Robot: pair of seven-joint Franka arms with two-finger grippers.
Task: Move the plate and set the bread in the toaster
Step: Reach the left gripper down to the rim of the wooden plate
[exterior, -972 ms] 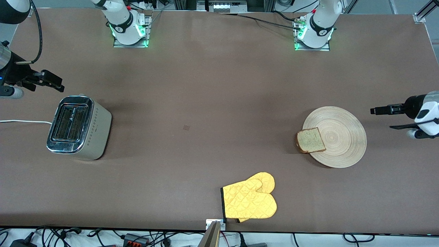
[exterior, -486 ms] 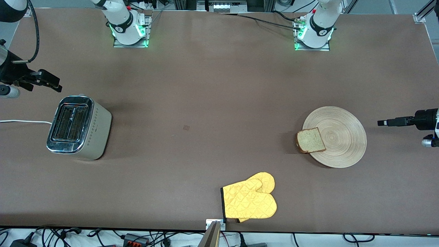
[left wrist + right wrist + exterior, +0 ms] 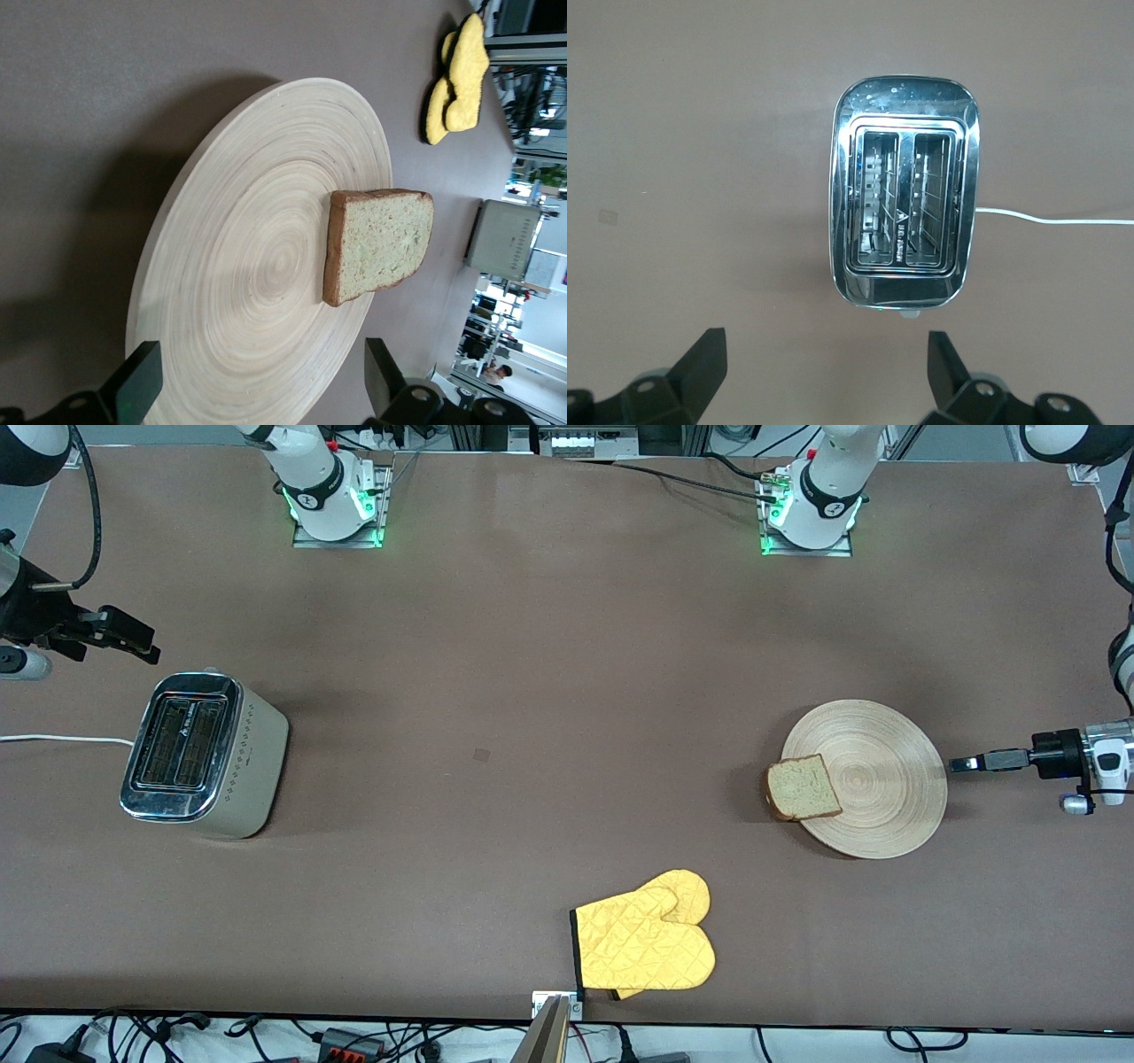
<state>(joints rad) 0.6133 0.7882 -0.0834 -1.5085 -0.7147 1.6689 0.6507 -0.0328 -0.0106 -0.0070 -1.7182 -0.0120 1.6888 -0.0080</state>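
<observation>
The light-wood plate (image 3: 886, 779) lies toward the left arm's end of the table. The bread (image 3: 803, 786) rests on its rim toward the right arm's end and overhangs the edge. My left gripper (image 3: 961, 763) is low and tilted down at the plate's rim away from the bread. In the left wrist view, this gripper (image 3: 261, 390) is open with a finger at each side of the plate (image 3: 239, 266) and the bread (image 3: 381, 243) ahead. The toaster (image 3: 199, 757) stands at the right arm's end. My right gripper (image 3: 133, 642) is open and empty above the table beside the toaster (image 3: 904, 190).
A yellow oven mitt (image 3: 647, 943) lies near the table's front edge, midway along it. The toaster's white cord (image 3: 53, 739) runs off toward the right arm's end of the table. Both toaster slots are empty.
My left gripper has dropped lower and moved in toward the plate's rim. My right gripper has stayed beside the toaster. Plate, bread and toaster have not moved.
</observation>
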